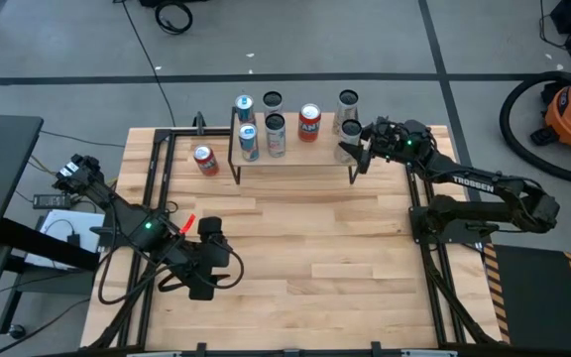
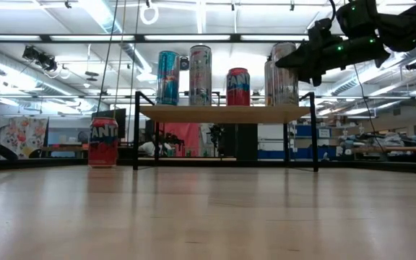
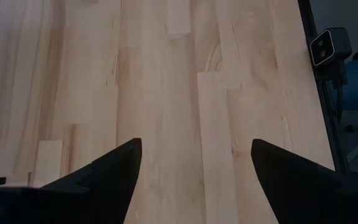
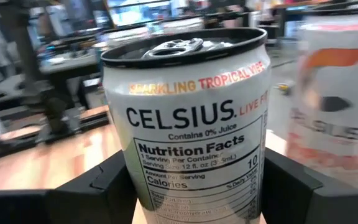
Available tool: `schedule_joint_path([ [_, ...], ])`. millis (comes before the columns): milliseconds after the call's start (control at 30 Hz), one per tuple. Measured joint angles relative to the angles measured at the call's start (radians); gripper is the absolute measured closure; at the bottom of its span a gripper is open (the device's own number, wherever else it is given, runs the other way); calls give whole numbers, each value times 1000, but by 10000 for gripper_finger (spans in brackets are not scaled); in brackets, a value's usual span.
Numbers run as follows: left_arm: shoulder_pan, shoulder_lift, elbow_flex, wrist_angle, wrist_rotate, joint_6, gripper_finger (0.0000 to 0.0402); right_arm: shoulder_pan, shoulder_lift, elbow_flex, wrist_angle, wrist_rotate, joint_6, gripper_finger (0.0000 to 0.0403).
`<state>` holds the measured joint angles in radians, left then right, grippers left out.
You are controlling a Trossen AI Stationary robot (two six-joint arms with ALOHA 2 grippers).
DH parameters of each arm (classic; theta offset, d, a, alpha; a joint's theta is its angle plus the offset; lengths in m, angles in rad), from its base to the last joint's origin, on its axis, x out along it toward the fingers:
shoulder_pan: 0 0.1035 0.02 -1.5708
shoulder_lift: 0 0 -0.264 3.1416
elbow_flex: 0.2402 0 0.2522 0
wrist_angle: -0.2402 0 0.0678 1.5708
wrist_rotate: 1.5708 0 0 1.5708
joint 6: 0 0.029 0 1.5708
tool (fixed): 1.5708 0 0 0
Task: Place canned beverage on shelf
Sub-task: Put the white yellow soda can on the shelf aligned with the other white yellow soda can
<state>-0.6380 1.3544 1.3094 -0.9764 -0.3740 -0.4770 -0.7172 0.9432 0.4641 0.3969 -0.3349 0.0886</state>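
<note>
White slim aluminium can printed with black lettering and orange text; red short soda can with white logo; blue-and-red tall can; pale wood plank surface.

Eight cans (seven on/at the shelf, one on tabletop), two arms.

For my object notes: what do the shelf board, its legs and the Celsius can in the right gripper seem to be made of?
Shelf board: light wood, matte, apparently unpainted. Legs: thin black bars, probably painted metal. Celsius can between the right gripper's fingers: likely aluminium, with shiny rim, pull tab and printed white label.
</note>
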Motion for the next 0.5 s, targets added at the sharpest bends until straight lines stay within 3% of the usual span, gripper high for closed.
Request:
schedule_joint_path([
  [167, 0, 0, 0, 0, 0, 0, 88, -33, 1, 0, 8, -152, -40, 141],
  [367, 0, 0, 0, 0, 0, 0, 88, -83, 1, 0, 17, -185, -111, 141],
  [500, 0, 0, 0, 1, 0, 0, 88, -126, 3, -2, 34, -270, -132, 141],
])
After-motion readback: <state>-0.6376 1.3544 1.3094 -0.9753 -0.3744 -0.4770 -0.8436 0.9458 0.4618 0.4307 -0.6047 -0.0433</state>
